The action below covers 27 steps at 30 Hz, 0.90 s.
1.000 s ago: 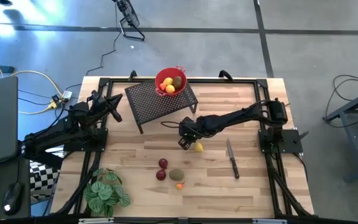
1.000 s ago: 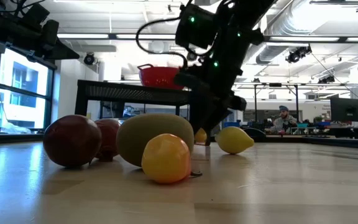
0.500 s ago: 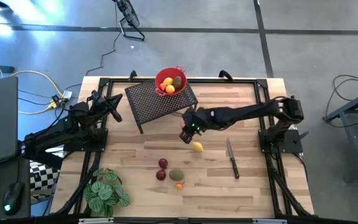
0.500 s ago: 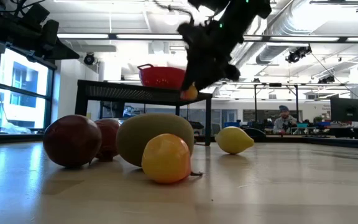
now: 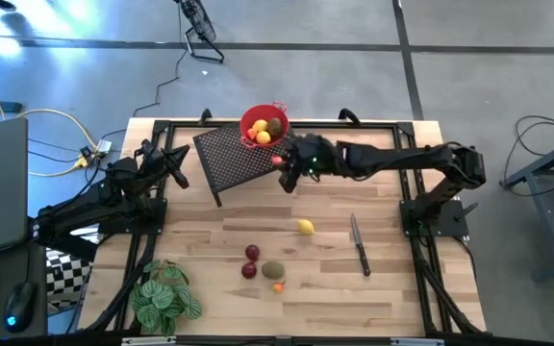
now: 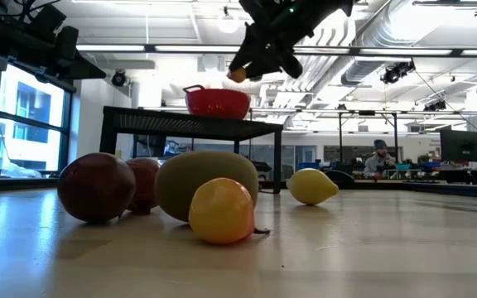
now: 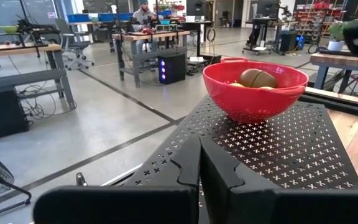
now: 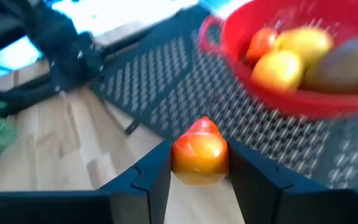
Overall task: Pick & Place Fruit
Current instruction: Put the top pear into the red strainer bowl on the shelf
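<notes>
My right gripper hangs over the near right corner of the black perforated stand, shut on a small orange-red fruit. This fruit also shows in the low view, above the level of the red bowl. The bowl stands on the stand with yellow, orange and brown fruit inside. On the table lie a lemon, two dark red balls, an olive-green oval and a tiny orange fruit. My left gripper waits shut at the table's left, pointing at the stand. My right gripper pinches the small orange-red fruit by its two opposite sides between its two fingers. The fingers come slanting down from the table's right side. The fruit is lifted clear, above the stand's top and short of the red bowl.
A knife lies on the table's right part. A green leafy plant sits at the near left corner. Bare wood stretches between the stand and the fruit on the table.
My right gripper has risen from the table beside the lemon with the small orange-red fruit between its fingers. It has gone up and toward the far edge, to the stand and the red bowl, tipping toward level. The fruit is lifted clear; the lemon has stayed.
</notes>
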Motion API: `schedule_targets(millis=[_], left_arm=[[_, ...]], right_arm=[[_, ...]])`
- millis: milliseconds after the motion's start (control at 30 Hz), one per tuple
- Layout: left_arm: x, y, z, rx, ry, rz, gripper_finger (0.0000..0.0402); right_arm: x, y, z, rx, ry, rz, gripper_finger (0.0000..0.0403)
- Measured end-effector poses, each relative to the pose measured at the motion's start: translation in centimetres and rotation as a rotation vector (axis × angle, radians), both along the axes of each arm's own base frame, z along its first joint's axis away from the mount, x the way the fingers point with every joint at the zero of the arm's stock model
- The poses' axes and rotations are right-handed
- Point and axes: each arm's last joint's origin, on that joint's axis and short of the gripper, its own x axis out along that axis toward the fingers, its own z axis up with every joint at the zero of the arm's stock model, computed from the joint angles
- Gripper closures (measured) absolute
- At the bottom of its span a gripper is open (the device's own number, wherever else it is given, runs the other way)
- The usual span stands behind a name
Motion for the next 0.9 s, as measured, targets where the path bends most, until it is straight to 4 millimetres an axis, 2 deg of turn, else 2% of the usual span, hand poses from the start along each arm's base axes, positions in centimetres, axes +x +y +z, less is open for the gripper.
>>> schedule_targets(millis=[300,433,900], left_arm=[[0.0,0.0,0.0,0.0,0.0,0.0,0.0401],[0.0,0.0,0.0,0.0,0.0,0.0,0.0401],[0.0,0.0,0.0,0.0,-0.001,0.0,0.0401]], right_arm=[[0.1,-3.6,1.8,-0.141,-0.156,-0.029,0.0261],[-0.2,-5.1,2.2,-0.152,-0.204,0.0,0.0261],[-1.2,-9.6,3.3,-0.209,-0.258,0.046,0.0261]])
